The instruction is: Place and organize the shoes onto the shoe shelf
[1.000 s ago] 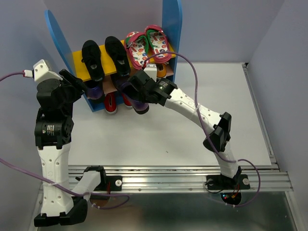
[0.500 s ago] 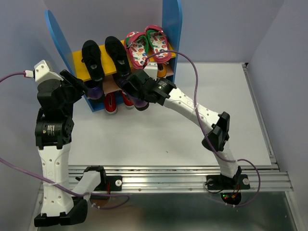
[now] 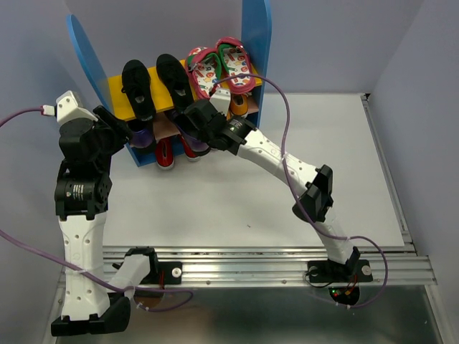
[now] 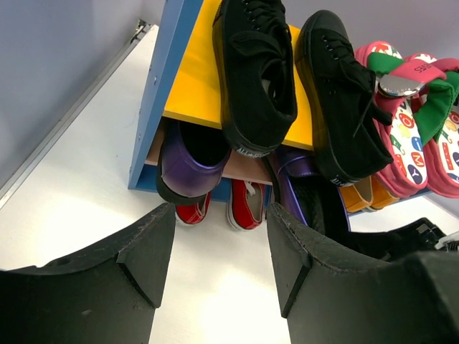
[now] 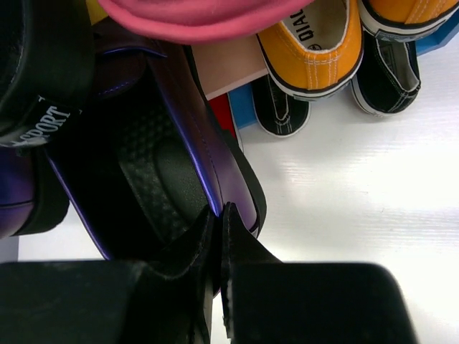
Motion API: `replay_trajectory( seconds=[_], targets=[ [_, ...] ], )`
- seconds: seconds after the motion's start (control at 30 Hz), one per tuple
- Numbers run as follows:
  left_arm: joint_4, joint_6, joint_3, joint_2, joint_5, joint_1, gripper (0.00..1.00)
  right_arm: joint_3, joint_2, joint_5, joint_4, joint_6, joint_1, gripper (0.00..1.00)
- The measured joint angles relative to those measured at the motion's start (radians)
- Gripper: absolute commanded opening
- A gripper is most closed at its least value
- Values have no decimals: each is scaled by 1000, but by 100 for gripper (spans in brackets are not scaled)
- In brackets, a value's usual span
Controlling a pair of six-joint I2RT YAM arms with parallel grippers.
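compared with a second ago, the right arm reaches farther forward. the dark purple loafer (image 5: 172, 179) it carries is now tucked deeper into the shoe shelf (image 3: 256, 43), under the black sneakers (image 3: 136, 86) on the top board, its heel end still jutting out in front. the right gripper (image 5: 219, 215) is pinched tight on that loafer's heel rim. the left arm stands bent at the shelf's left side, barely shifted. the left gripper (image 4: 219, 247) hangs with fingers spread and holds nothing, facing the other purple loafer (image 4: 188, 161).
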Motion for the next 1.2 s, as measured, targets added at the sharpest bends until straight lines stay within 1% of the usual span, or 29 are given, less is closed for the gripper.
replay_trajectory(
  seconds=[0.5,0.87,1.2],
  targets=[
    [-1,17,-13,0,-22,0,64,10,47,-21,92,36,-37,1],
    [-5,27,-21,1,-24,0,64,14,62,-45,142,36,-38,1],
    [-25,34,-21,1,-31,0,64,18,97,-74,222,31,-37,1]
  ],
)
